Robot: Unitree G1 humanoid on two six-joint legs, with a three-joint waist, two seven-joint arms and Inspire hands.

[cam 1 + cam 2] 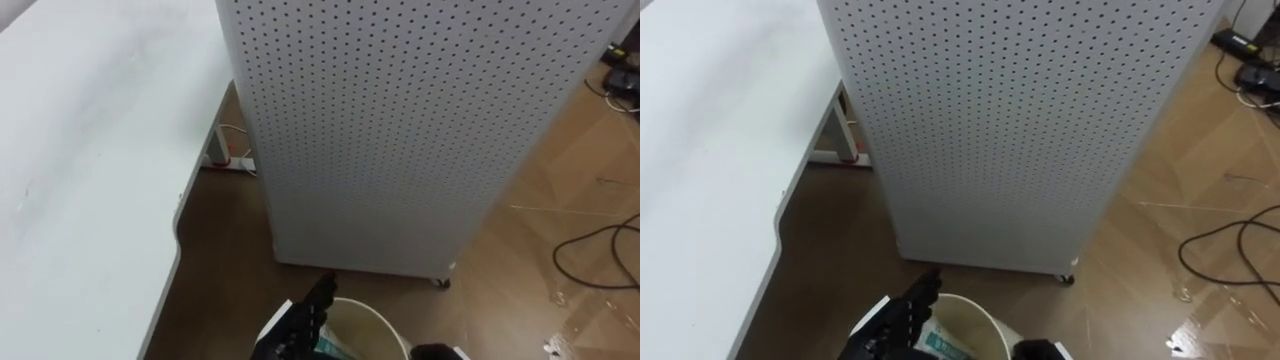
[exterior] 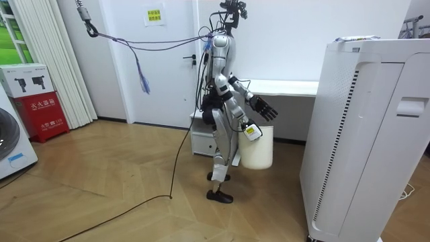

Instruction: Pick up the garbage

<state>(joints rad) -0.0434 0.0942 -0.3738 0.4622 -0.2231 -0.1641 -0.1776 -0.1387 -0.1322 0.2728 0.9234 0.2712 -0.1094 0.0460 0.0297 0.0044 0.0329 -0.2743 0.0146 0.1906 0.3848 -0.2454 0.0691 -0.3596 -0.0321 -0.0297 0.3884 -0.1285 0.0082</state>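
A white bin (image 1: 385,325) hangs from my right hand right below me, and in the room view the bin (image 2: 257,151) is just in front of my legs. Inside it lies a piece of wrapper garbage (image 1: 330,348) with greenish print, also seen as the garbage (image 1: 940,346). My left hand (image 1: 303,318) hovers over the bin's left rim with its dark fingers stretched out, nothing between them. In the room view the left hand (image 2: 263,109) reaches forward, open. My right hand (image 1: 435,352) shows at the lower edge beside the bin; in the room view the right hand (image 2: 252,131) grips the bin's top.
A tall white perforated cabinet (image 1: 400,130) on castors stands straight ahead, close to the bin. A white table (image 1: 90,180) runs along my left. A table leg with a thin white cord shows under the table edge, and dark cables (image 1: 600,250) cross the wooden floor at the right.
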